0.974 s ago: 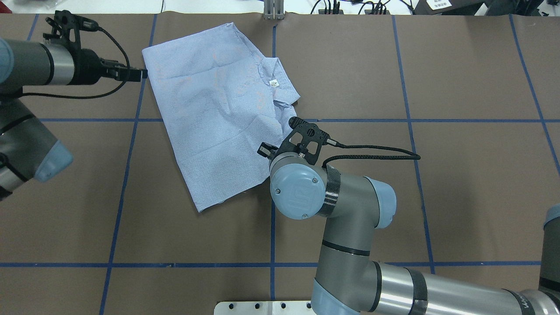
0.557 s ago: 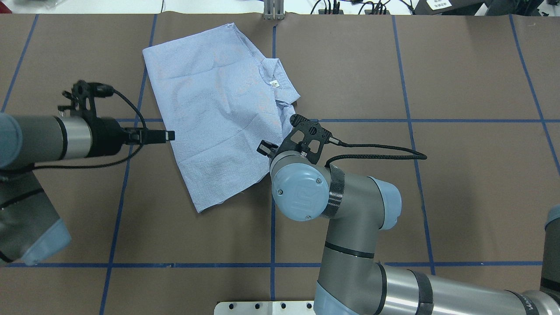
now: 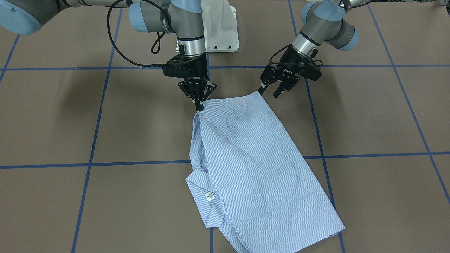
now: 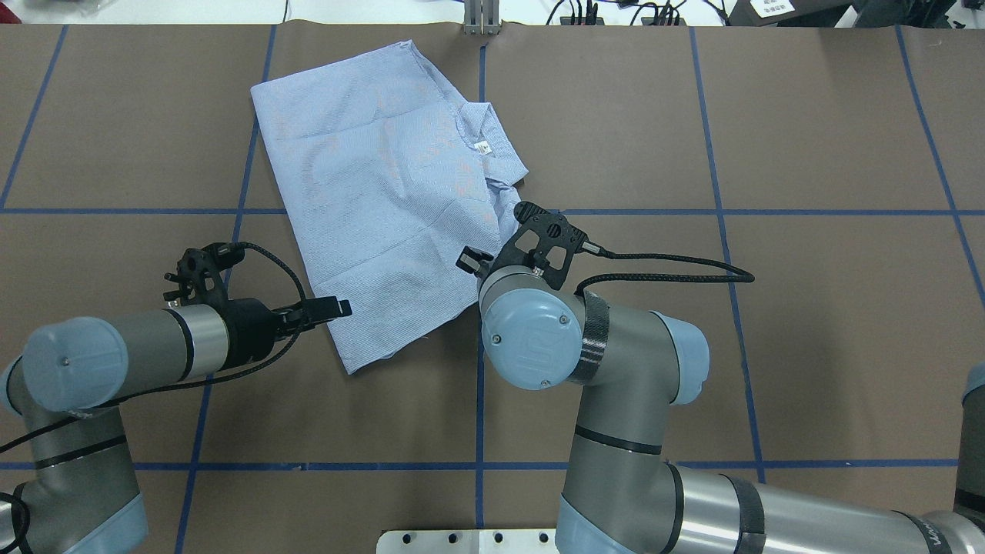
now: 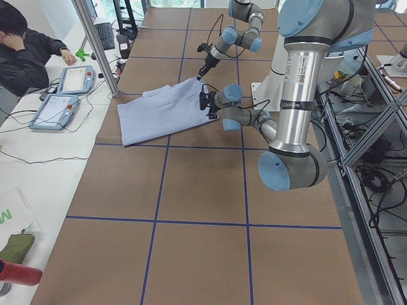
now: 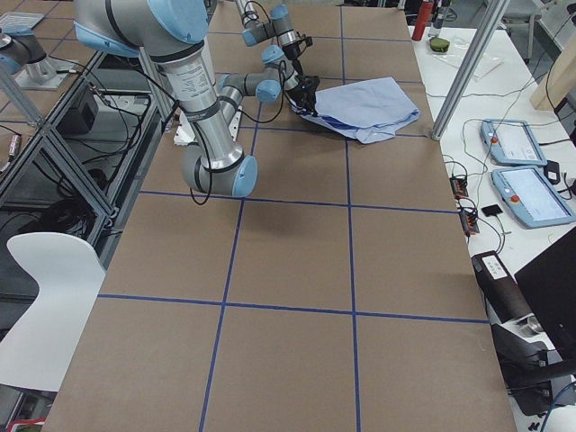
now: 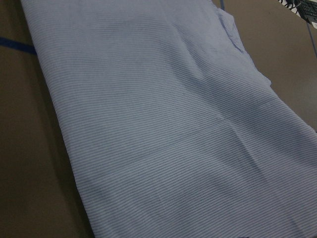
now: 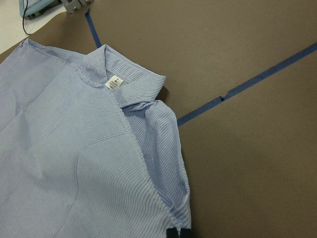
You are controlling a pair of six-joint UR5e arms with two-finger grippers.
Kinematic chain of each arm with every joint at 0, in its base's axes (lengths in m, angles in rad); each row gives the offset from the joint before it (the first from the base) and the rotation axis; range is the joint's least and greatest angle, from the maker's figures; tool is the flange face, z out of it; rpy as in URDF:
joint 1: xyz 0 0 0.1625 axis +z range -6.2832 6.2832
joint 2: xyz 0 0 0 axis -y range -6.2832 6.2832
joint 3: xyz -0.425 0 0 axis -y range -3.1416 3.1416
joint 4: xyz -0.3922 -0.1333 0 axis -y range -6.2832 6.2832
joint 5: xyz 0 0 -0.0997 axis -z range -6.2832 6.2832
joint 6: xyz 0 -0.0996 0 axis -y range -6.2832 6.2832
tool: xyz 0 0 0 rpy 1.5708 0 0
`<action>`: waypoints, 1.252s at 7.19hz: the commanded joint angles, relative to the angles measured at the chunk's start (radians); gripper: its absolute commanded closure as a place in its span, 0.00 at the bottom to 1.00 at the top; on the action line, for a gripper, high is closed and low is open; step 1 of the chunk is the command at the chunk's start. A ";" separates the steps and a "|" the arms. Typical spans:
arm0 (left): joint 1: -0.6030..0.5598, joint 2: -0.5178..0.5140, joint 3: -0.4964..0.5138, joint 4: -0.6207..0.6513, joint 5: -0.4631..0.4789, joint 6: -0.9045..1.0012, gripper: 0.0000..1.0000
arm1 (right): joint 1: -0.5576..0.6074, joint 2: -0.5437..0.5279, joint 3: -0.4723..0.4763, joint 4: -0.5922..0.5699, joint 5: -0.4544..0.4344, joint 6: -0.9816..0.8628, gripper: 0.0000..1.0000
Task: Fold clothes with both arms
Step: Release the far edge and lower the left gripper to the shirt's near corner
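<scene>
Two grippers, front-facing view: the right gripper (image 3: 199, 104) is pinched onto one near corner of the shirt (image 3: 253, 165). The left gripper (image 3: 268, 93) stands spread, one finger at the other near corner, holding nothing.
Step in hand, same view: judged to be seating the left grasp. You should bring both fingers around the hem corner, catch every layer, and match the right gripper's height before lifting.
Shirt, overhead view: it lies folded flat on the table (image 4: 808, 308), reaching from mid-table toward the far edge, left of centre. The long axis runs near to far, slanted toward the far left corner. The collar (image 4: 485, 123) sits on the far right side and points toward the right edge.
Left wrist view: striped cloth fills the view and no fingers show.
Right wrist view: dark fingertips (image 8: 172, 233) close on a folded edge; the neck label (image 8: 113, 82) faces up.
Side views: both grippers are at the shirt's robot-side end, too small for you to read the jaws.
</scene>
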 commanded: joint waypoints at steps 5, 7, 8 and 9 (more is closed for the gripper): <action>0.064 -0.023 0.057 0.002 0.034 -0.068 0.49 | 0.000 -0.002 -0.001 0.001 0.000 0.000 1.00; 0.083 -0.058 0.059 0.071 0.034 -0.068 0.48 | 0.000 -0.002 -0.001 0.000 0.000 0.000 1.00; 0.083 -0.080 0.060 0.107 0.034 -0.068 0.49 | 0.000 -0.001 -0.001 0.001 0.000 0.000 1.00; 0.083 -0.080 0.062 0.118 0.033 -0.067 0.49 | 0.000 -0.001 -0.001 0.001 0.000 0.000 1.00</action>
